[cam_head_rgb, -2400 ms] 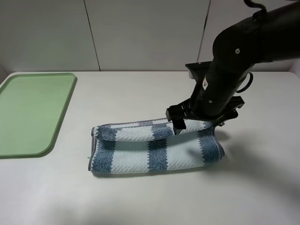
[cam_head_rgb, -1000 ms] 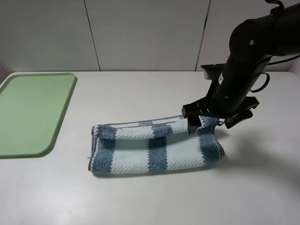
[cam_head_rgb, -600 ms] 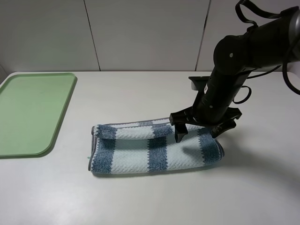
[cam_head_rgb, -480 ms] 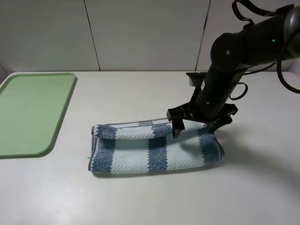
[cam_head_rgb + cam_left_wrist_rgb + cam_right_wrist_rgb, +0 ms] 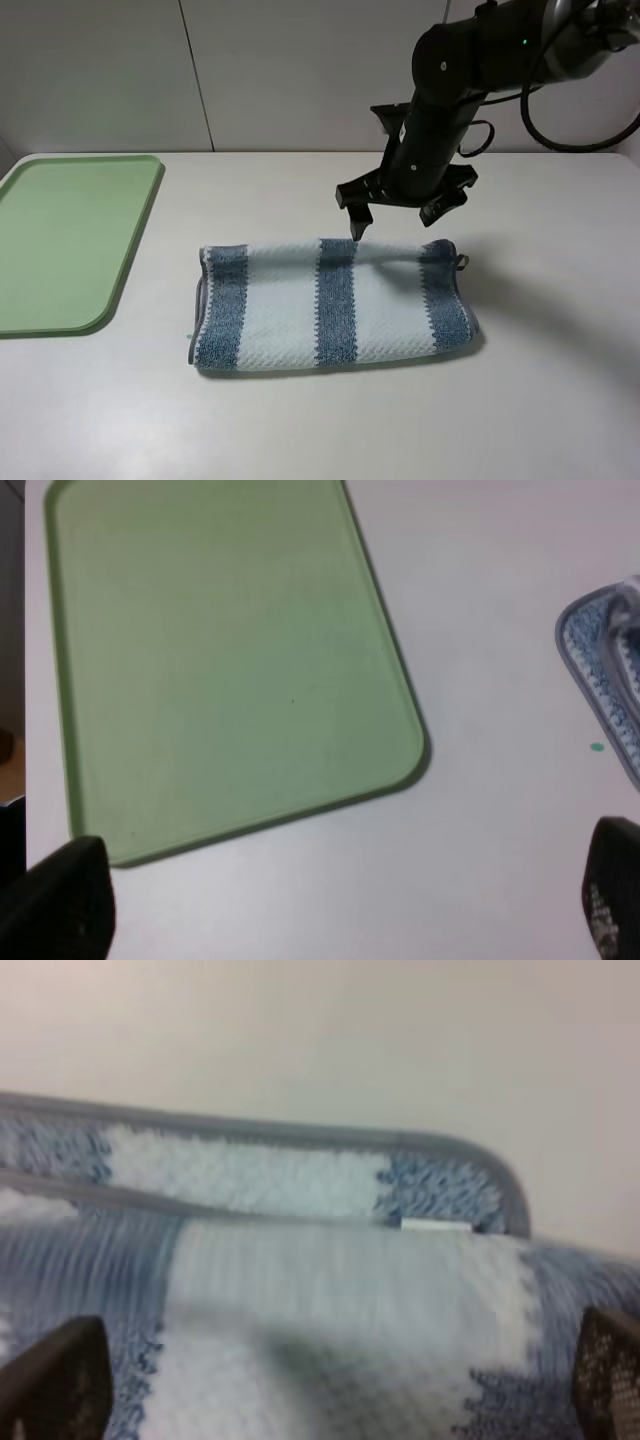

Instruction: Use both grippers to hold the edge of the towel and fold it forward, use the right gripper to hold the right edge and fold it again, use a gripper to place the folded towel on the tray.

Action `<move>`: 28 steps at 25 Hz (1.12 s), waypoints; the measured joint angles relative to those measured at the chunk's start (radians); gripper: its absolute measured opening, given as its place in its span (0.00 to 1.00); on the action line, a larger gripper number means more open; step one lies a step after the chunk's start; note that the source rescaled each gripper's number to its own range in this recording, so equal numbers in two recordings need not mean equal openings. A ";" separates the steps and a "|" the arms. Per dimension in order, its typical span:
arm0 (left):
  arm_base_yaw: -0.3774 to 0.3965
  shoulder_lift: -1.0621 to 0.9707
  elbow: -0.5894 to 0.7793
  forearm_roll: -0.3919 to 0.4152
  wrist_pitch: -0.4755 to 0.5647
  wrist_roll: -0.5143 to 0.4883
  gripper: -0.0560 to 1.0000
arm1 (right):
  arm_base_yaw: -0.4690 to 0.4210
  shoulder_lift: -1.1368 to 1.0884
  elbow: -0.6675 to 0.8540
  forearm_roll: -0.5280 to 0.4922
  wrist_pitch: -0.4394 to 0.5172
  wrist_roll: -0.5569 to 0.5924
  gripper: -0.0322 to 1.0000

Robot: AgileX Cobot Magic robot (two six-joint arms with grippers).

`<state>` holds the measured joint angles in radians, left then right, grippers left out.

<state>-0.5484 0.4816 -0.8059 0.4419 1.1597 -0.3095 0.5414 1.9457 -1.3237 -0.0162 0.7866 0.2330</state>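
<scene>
The towel [image 5: 335, 305] lies folded on the white table, a long striped band with its right edge [image 5: 452, 300] ending in a blue-grey stripe. My right gripper [image 5: 398, 215] hangs open and empty just above the towel's far edge, right of its middle. In the right wrist view the towel [image 5: 340, 1290] fills the lower part of the frame, its grey-bound edge [image 5: 250, 1132] lying flat, with my right gripper [image 5: 330, 1385] spread wide over it. My left gripper [image 5: 335, 910] is open and empty high above the table. The tray [image 5: 60, 240] is at far left.
A white panelled wall [image 5: 300, 70] runs behind the table. Bare table lies between the tray and the towel, and in front of the towel. The right arm [image 5: 470, 60] reaches in from the upper right.
My right gripper has let go of the towel's upper layer and drawn back towards the far side. The upper layer has moved back towards the far side and the towel now lies flat.
</scene>
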 joint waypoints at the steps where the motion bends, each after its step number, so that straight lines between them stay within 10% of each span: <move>1: 0.000 0.000 0.000 0.000 0.000 0.000 0.92 | 0.000 -0.008 -0.014 -0.002 0.014 0.000 1.00; 11: 0.000 0.000 0.000 -0.016 0.009 -0.023 0.92 | 0.000 -0.078 -0.010 -0.006 0.108 0.002 1.00; 28: 0.000 -0.176 0.230 -0.046 -0.067 -0.050 0.92 | 0.000 -0.079 0.132 0.009 0.007 0.035 1.00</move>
<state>-0.5484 0.3052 -0.5760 0.3962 1.0924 -0.3595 0.5414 1.8663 -1.1915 -0.0073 0.7934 0.2679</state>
